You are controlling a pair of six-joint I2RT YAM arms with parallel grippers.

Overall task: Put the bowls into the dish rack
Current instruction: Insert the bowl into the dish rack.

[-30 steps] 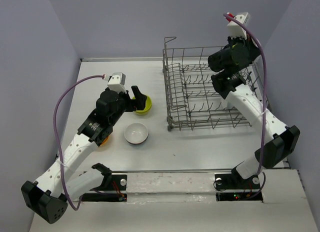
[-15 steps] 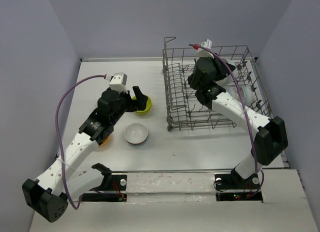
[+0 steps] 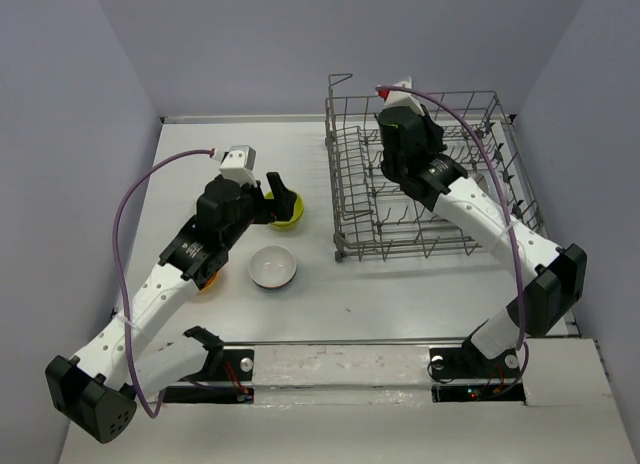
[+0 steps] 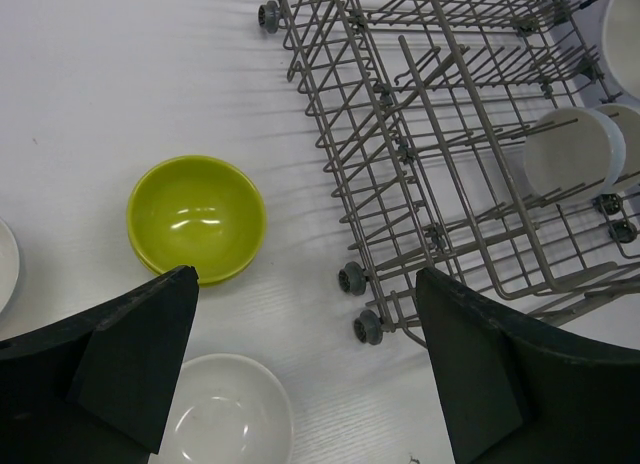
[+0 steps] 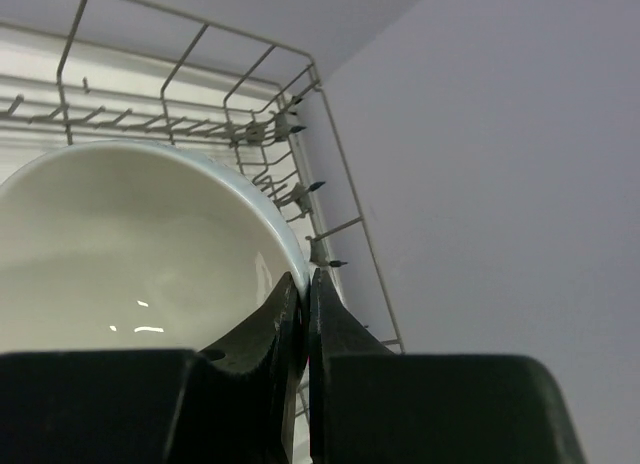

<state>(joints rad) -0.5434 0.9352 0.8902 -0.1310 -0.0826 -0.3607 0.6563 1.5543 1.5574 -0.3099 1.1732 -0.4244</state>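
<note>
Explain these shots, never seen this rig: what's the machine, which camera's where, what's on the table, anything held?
These are two small robot arms, bolted at the near edge of the table, each with a two-finger gripper. The overhead view looks down from behind: left arm on the left, right arm stretched over the dish rack. The other two views are wrist cameras, each showing its own fingers. On the table are a lime green bowl, a white bowl, and an orange bowl half hidden under the left arm. A second white bowl stands in the rack. The left gripper is open and empty, near the lime green bowl. The right gripper is shut, with a pale bowl's rim pinched between its tips.
</note>
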